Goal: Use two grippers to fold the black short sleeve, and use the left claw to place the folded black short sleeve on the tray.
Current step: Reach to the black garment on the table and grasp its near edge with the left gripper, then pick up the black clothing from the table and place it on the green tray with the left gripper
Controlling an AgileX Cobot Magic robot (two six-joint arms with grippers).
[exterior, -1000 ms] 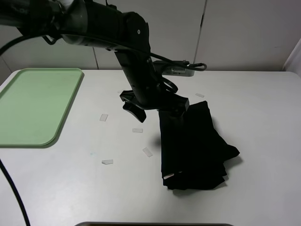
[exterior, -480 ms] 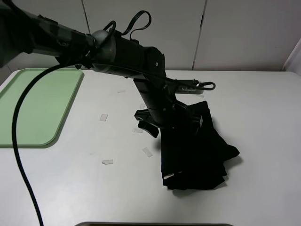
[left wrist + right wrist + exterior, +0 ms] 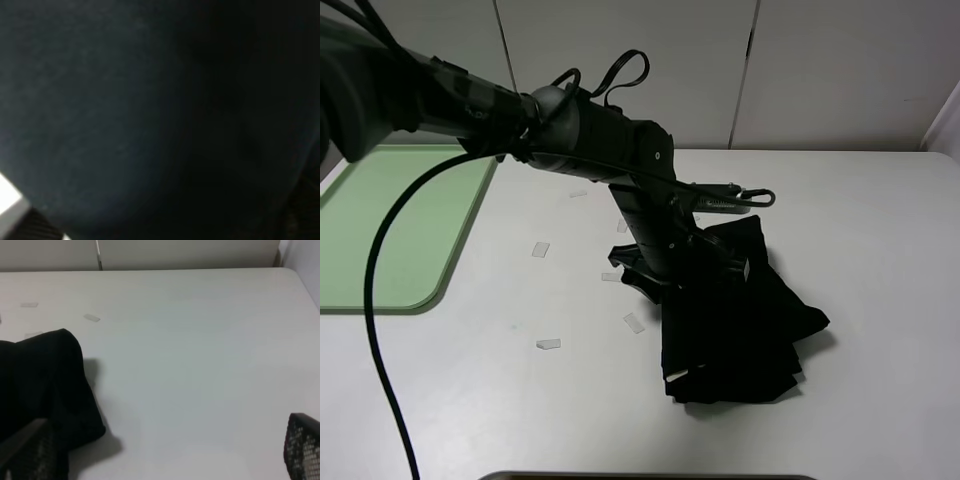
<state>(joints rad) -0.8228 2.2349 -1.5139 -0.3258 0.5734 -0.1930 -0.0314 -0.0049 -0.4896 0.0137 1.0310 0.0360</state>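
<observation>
We see the black short sleeve lying folded on the table, right of centre and toward the front. The tray sits well apart at the table's left edge. Between them, the left gripper reaches across, down on the shirt's rear left part.

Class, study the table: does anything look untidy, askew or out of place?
Yes. The folded black short sleeve is an uneven bundle: one flap juts out to the right and layers splay at its near edge. Small pale scraps lie scattered on the white table. The tray sits undisturbed.
</observation>
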